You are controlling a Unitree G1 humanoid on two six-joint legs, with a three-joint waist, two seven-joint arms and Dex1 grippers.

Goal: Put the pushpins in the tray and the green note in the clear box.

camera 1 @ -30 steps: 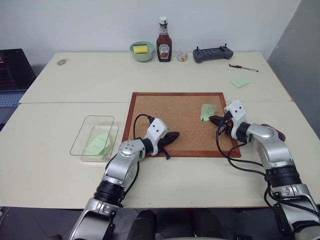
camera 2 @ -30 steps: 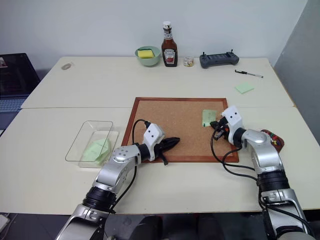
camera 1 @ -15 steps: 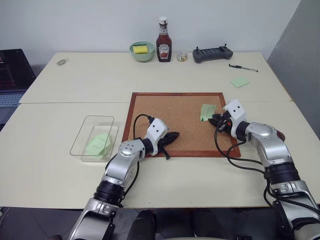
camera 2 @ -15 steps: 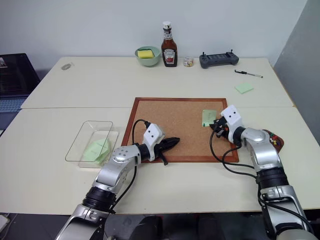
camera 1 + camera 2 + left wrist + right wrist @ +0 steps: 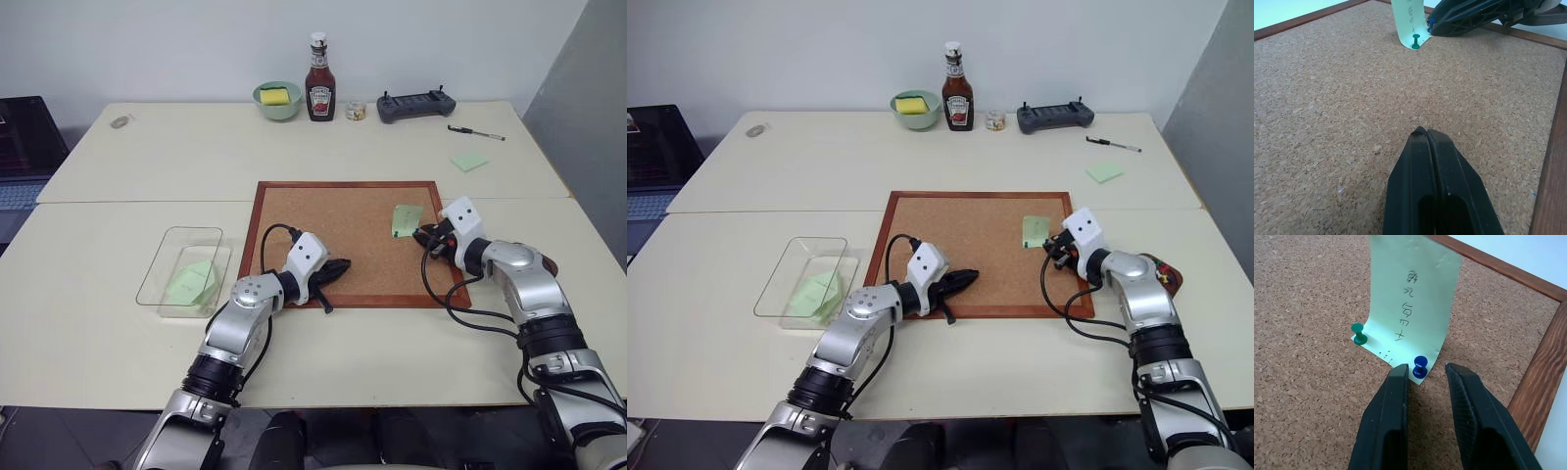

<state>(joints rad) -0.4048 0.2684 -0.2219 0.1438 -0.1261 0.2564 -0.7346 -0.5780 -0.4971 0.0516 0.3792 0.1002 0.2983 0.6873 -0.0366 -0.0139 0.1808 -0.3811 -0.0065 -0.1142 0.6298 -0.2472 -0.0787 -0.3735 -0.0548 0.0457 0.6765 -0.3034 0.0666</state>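
Step in hand: pulling the pins from the pale green paper note (image 5: pixel 1410 298) pinned on the wood-framed corkboard (image 5: pixel 323 211); the right end effector (image 5: pixel 1424 369) stands partly open, its fingers flanking the small blue-headed pushpin (image 5: pixel 1420 365), not yet clamped.
Other pin: the green-headed pushpin (image 5: pixel 1357 332) holds the note's other corner.
Next move: ease forward, close on the blue head, draw it out.
Left end effector (image 5: pixel 1427 134): closed, empty, over bare cork.
Destinations: the dark reddish-brown oval tray (image 5: pixel 1168 274) lies behind the right arm; the shallow clear plastic box (image 5: pixel 184 270) sits on the counter (image 5: pixel 118 323) left of the board, a green note already inside.
Room: the board's right frame edge runs close beside the right fingers; open cork elsewhere.
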